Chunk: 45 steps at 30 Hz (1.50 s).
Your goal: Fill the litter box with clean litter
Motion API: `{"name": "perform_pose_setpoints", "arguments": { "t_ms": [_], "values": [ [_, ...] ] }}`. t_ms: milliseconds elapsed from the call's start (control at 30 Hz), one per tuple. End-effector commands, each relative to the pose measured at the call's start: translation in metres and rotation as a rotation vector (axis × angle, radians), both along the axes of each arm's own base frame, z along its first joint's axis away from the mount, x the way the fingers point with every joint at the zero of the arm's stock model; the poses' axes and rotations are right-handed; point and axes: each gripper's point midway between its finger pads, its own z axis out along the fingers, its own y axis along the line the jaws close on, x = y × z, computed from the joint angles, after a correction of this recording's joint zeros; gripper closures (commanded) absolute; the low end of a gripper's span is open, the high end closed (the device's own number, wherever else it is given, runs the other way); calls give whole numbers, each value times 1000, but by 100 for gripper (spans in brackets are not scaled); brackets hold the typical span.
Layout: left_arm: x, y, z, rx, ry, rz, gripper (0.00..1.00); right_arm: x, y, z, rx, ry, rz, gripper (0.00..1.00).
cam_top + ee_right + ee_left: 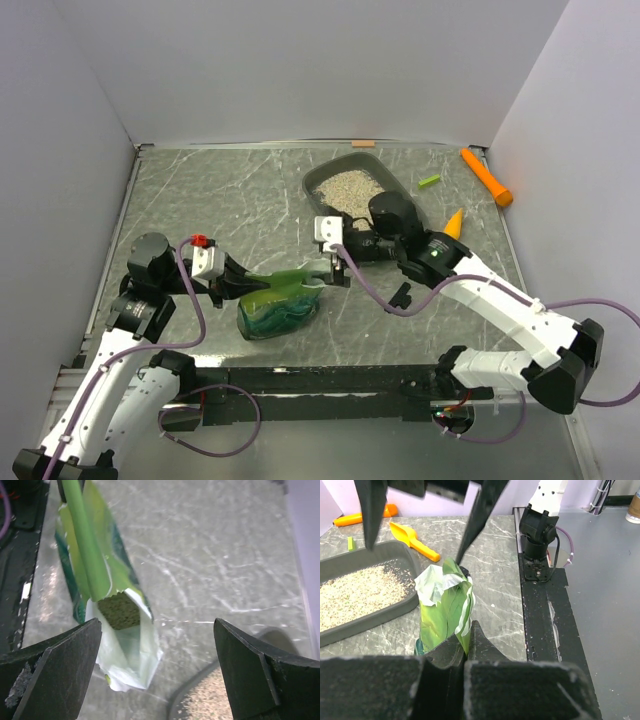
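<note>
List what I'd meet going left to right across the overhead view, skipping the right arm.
left gripper → green bag → litter box → small green piece → yellow scoop → orange stick

The left arm (110, 360) is reaching in from the near left corner of the table (200, 200), its hand (245, 288) held high and clamping its fingers (445, 655) tight on the green bag (280, 305). The right arm (500, 300) is arching in from the near right corner toward the table's middle, its hand (337, 270) pointing left with jaws spread wide, gripping nothing.
</note>
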Motion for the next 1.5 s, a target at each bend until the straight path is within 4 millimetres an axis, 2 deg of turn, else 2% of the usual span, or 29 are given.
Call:
{"name": "perform_pose_setpoints", "arguments": {
  "t_ms": [0,133,167,200,333,633,967,1033,1100,1167,1233,1267,1333,1367,1400,1467],
  "values": [
    [-7,-1,28,-39,-149,-45,99,7,2,50,103,-70,-40,0],
    [-6,-2,26,-37,-140,-48,99,-10,10,60,103,-17,63,0],
    [-6,-1,26,-37,-137,-45,99,-23,12,68,113,1,136,0],
    [-5,-2,25,-35,-131,-48,99,-28,14,70,115,14,162,0],
    [-3,-2,24,-33,-126,-43,99,-32,25,77,119,70,223,0],
    [-1,-3,23,-32,-123,-46,99,-58,38,59,54,126,348,0],
    [-1,-3,23,-34,-124,-45,99,-59,66,41,33,183,388,0],
    [-1,-2,24,-35,-125,-40,99,-60,73,43,39,183,398,1],
    [1,-2,23,-34,-121,-31,99,-61,81,42,37,187,409,4],
    [1,-2,23,-34,-123,-28,99,-62,87,36,23,206,416,13],
    [2,-2,24,-35,-129,-19,99,-63,91,40,18,206,428,20],
    [2,-2,24,-35,-132,-17,99,-63,92,32,-10,235,431,35],
    [2,-1,26,-37,-139,-6,99,-60,95,33,-23,234,428,58],
    [3,-1,26,-37,-144,6,99,-59,96,26,-43,253,421,77],
    [4,-1,27,-37,-147,12,99,-57,97,25,-52,248,407,79],
    [5,0,29,-40,-159,29,99,-54,96,19,-71,253,390,78]
  ]
}}
